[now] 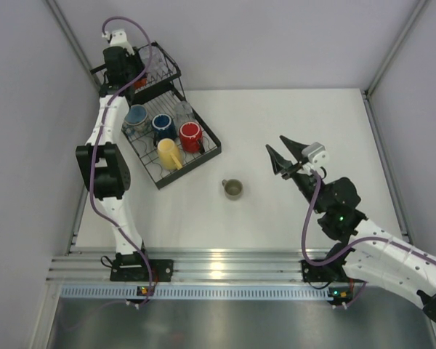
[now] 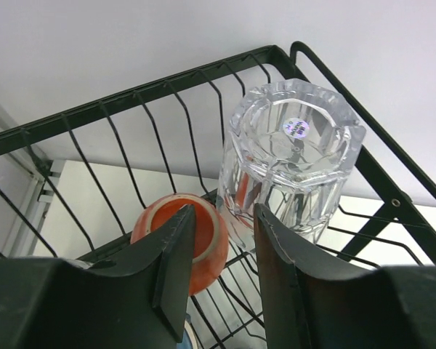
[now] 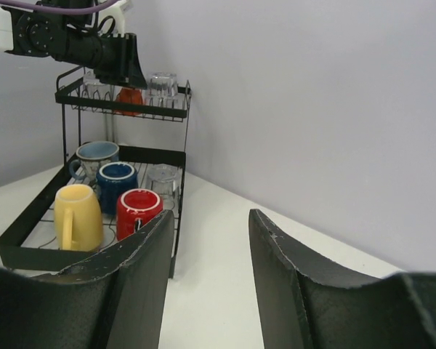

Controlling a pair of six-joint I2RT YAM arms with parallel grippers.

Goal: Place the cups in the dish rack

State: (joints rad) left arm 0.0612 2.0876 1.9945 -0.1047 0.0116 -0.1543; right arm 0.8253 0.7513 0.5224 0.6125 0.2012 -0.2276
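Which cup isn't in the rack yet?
The olive-grey mug, standing alone on the white table to the right of the dish rack. The yellow mug, red mug and dark blue mug all sit inside its low tray.

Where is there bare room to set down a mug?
The table is bare between rack and right arm, except the olive mug. The tray's near corner by the yellow mug is free. The upper basket is crowded.
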